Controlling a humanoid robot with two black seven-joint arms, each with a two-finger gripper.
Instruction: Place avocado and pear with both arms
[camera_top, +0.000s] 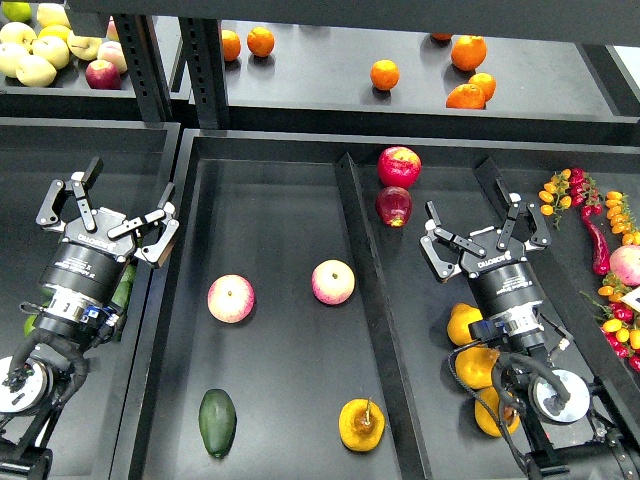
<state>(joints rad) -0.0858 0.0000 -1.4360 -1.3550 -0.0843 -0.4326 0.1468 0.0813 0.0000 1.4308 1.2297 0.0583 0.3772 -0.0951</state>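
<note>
The dark green avocado (217, 422) lies at the front left of the middle tray (280, 220). The yellow-orange pear (361, 424) with a brown stem lies at the front of the same tray, to the avocado's right. My left gripper (108, 202) is open and empty, over the left tray's right wall, well behind and left of the avocado. My right gripper (484, 227) is open and empty over the right tray, well behind and right of the pear.
Two pink-yellow apples (231, 298) (333, 282) lie mid-tray. Two red apples (398, 166) sit just right of the divider (365, 290). Oranges (466, 325) lie under my right arm. Green fruit (122, 285) lies under my left arm. Chillies (596, 240) are at right. A back shelf (320, 85) holds oranges.
</note>
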